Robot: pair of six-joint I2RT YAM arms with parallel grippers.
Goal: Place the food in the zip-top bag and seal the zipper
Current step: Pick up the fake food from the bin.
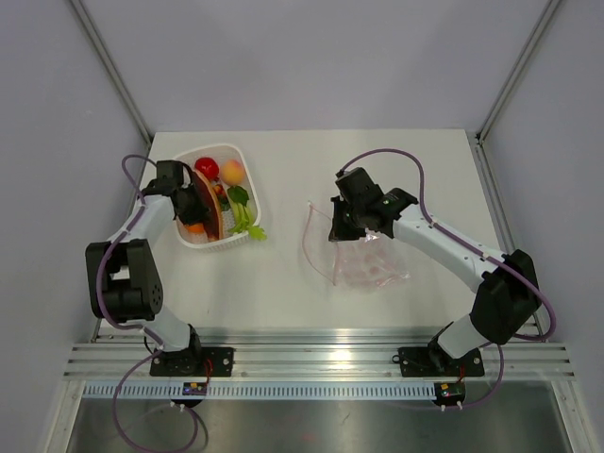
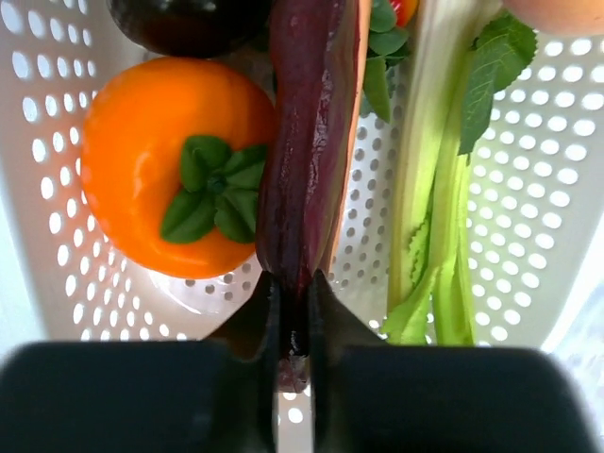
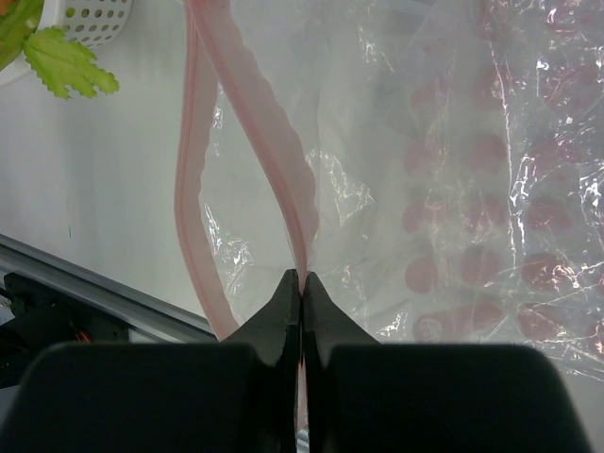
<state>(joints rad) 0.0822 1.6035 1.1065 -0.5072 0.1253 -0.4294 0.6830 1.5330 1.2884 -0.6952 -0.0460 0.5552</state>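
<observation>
A white slotted basket [image 1: 202, 152] at the left holds the food: a tomato [image 1: 207, 168], a peach [image 1: 233, 172], an orange [image 2: 142, 160], a celery stalk [image 2: 434, 236] and a dark round piece [image 2: 189, 24]. My left gripper [image 2: 291, 283] reaches into the basket and is shut on a flat dark purple piece [image 2: 302, 142] with an orange-tan face, standing on edge beside the orange. The clear zip-top bag [image 1: 368, 264] lies right of centre. My right gripper [image 3: 302, 278] is shut on the upper pink zipper [image 3: 255, 113] strip, lifting it off the lower strip so the mouth gapes toward the basket.
Celery leaves [image 1: 253, 231] hang over the basket's near right corner. An aluminium rail [image 1: 321, 354] runs along the table's near edge, with both arm bases bolted on it. Grey walls and slanted frame posts [image 1: 113, 66] close in the back.
</observation>
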